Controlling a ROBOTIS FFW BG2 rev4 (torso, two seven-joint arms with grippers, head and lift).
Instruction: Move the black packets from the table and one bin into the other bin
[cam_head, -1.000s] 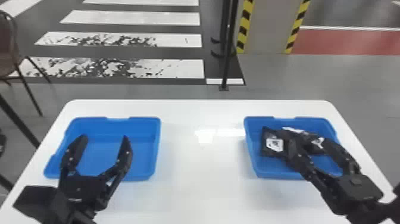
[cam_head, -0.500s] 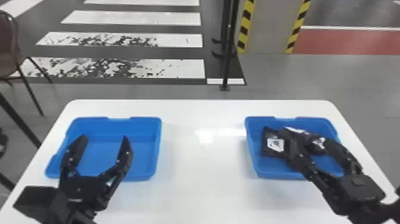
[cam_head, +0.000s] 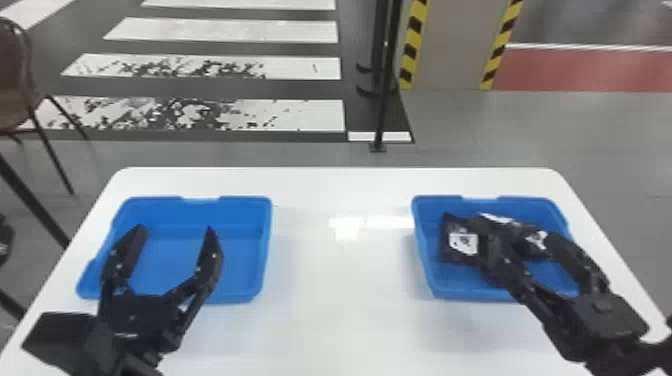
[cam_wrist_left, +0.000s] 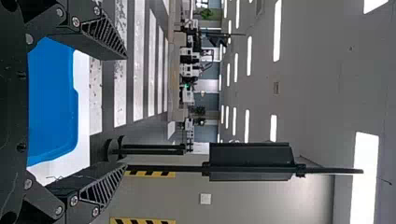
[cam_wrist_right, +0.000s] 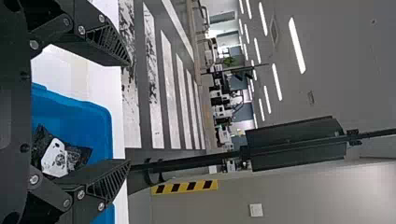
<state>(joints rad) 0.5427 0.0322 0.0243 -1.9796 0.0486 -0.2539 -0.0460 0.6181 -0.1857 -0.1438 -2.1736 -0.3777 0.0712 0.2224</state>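
Observation:
In the head view my left gripper (cam_head: 175, 230) is open over the left blue bin (cam_head: 175, 200), whose floor shows bare between the fingers. My right gripper (cam_head: 525, 245) stands open above the right blue bin (cam_head: 425, 270). Black packets with white labels lie in that bin: one packet (cam_head: 452, 242) at its left side, others partly hidden behind the right fingers. The left wrist view has my left gripper (cam_wrist_left: 126, 112) open beside the blue bin (cam_wrist_left: 51, 102). In the right wrist view my right gripper (cam_wrist_right: 130, 112) is open, with a packet (cam_wrist_right: 56, 156) in the bin beyond it.
Both bins rest on a white table (cam_head: 345, 290), with a stretch of tabletop between them. Behind the table are a black post (cam_head: 384, 100) and a striped pillar (cam_head: 450, 45). A chair (cam_head: 15, 85) stands at the far left.

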